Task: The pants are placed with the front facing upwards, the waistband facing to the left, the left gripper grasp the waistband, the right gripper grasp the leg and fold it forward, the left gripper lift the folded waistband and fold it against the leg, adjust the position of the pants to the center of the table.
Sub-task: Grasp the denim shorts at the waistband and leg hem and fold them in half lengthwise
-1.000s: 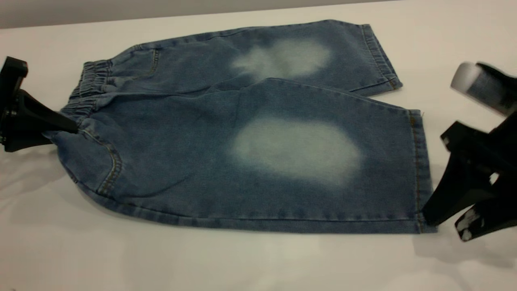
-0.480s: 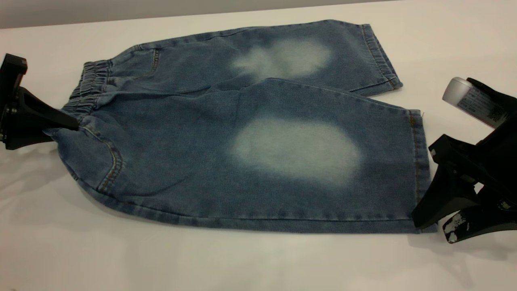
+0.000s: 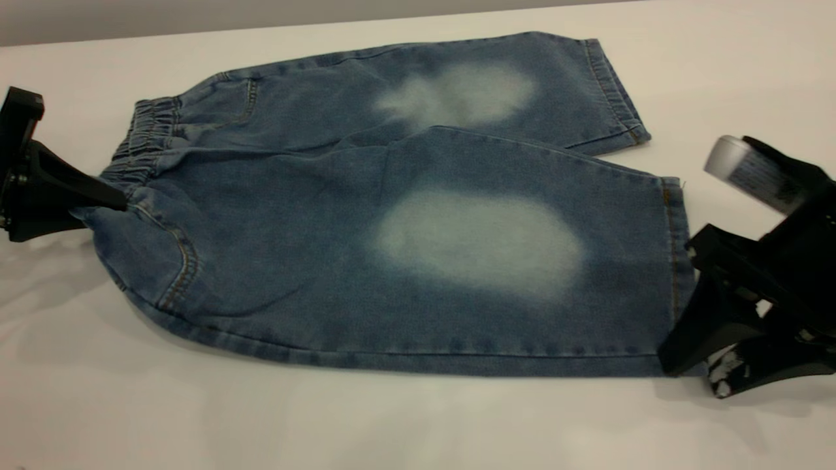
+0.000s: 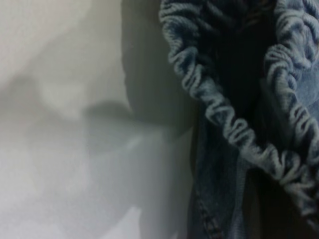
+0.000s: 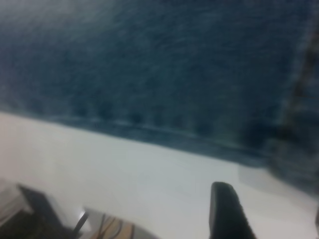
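The pants (image 3: 392, 228), blue denim shorts with a pale patch on each leg, lie flat and front up on the white table (image 3: 392, 424). Their ruffled waistband (image 3: 140, 140) points left. My left gripper (image 3: 98, 210) is at the waistband's near corner, shut on the fabric; the left wrist view shows the gathered waistband (image 4: 224, 124) close up. My right gripper (image 3: 692, 375) is low on the table at the near leg's hem corner, open, with one finger near the hem edge. The right wrist view shows one black fingertip (image 5: 224, 214) over the table, just short of the denim (image 5: 149, 64).
The far table edge (image 3: 261, 29) runs just behind the shorts. Bare tabletop lies in front of the shorts and to the right of the far leg (image 3: 607, 85). Below the table edge, cables (image 5: 109, 226) show in the right wrist view.
My right gripper has moved left and lower, closing in on the near leg's hem corner. The left gripper and the shorts have stayed put.
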